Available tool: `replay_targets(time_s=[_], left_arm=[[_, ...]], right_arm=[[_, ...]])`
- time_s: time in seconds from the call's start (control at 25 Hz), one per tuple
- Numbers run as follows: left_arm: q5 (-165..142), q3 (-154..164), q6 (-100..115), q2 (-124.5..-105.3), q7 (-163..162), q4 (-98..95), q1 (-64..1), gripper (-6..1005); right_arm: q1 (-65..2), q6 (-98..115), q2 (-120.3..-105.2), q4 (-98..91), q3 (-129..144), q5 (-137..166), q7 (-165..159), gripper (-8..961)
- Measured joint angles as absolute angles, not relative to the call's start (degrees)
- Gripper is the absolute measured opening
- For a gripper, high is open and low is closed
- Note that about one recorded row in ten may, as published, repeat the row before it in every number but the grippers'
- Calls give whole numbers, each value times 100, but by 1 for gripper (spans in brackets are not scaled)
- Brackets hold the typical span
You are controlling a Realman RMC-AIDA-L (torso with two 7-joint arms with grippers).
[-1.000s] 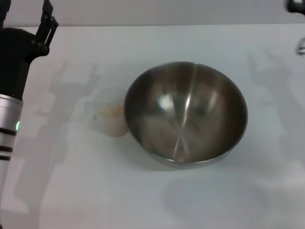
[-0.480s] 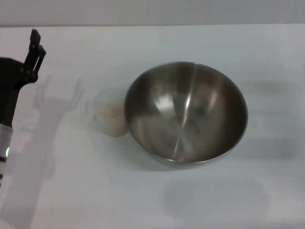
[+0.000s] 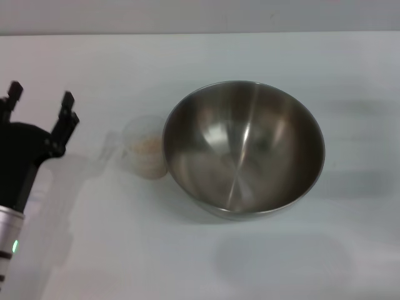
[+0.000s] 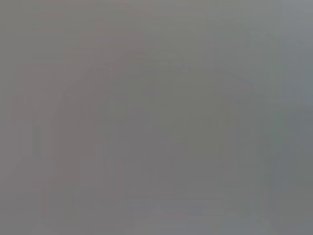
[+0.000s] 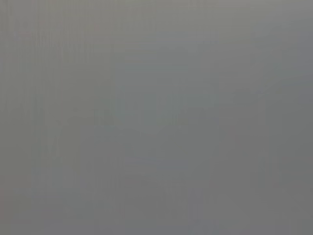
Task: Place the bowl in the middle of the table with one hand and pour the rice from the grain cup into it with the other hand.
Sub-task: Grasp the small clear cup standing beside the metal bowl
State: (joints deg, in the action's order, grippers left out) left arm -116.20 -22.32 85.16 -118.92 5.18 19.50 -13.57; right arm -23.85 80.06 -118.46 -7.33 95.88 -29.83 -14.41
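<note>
White table (image 3: 206,56) fills the head view, its far edge meeting a grey band of background. Near the middle of it sits the bowl (image 3: 244,149), a wide stainless-steel mixing bowl standing upright, its brushed inside bare of any grains. The grain cup (image 3: 144,149), small and transparent, stands touching or just beside the bowl's rim on the robot's left, with the rice (image 3: 147,146) showing as a pale heap inside it; what looks like its handle points away from the bowl, toward the arm.

On the far side of the cup from the bowl, the left pincer (image 3: 39,102) hovers above the table with its two thin black fingers spread apart and nothing between them, near the cup but clear of it. The right pincer is out of sight in every view, and both wrist cameras show only featureless grey.

Judging by how things lie, the bowl's placement is done and the pouring step is only beginning: the cup is not yet gripped and no rice has left it. The next move calls for the left pincer to come in toward the bowl, straddle the cup or its handle, and close firmly. Care is needed, since the cup stands so close to the bowl that there is little room on that side. Then comes a lift above the rim and a tilt over the bowl's centre.
</note>
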Motion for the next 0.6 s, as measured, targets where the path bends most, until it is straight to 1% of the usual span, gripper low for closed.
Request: replay_targets(time_s=[0.16, 0.6], left_arm=[[-11618, -1898, 8471, -11891, 482, 1924, -1246, 814], [-11619, -1470, 7805, -11906, 481, 1983, -1301, 814]], right_arm=[[-2516, 7776, -11842, -722, 9561, -2983, -1319, 723], [-2596, 7697, -11836, -741, 9511, -2983, -1169, 723]])
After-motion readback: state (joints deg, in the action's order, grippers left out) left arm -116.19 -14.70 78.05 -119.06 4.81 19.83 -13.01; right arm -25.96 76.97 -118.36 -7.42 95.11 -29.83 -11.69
